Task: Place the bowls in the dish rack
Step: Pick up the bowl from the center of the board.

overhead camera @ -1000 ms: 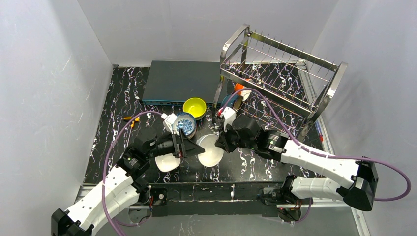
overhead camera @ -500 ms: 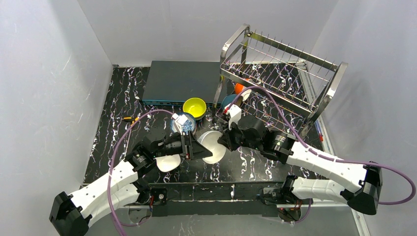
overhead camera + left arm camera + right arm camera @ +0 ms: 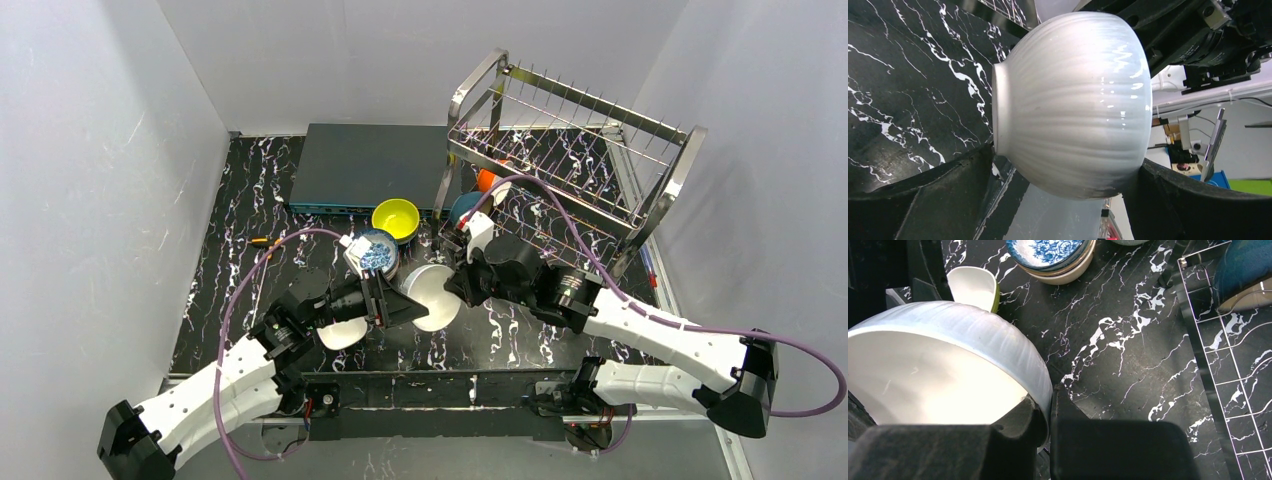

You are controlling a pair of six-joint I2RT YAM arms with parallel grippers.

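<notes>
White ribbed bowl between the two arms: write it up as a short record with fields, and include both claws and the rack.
item: white ribbed bowl, tilted on its side
right claw: shut on the bowl's rim
left claw: jaws wide, straddling the bowl's body; whether they press on it is unclear
dish rack: dark blue bowl and orange bowl at the left end of its lower tier
not yet racked: yellow bowl, blue-patterned bowl

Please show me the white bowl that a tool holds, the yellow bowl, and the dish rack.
white bowl [image 3: 430,292], top view, inner wall.
yellow bowl [image 3: 396,216], top view, inside bottom.
dish rack [image 3: 672,185], top view, tubular end frame.
</notes>
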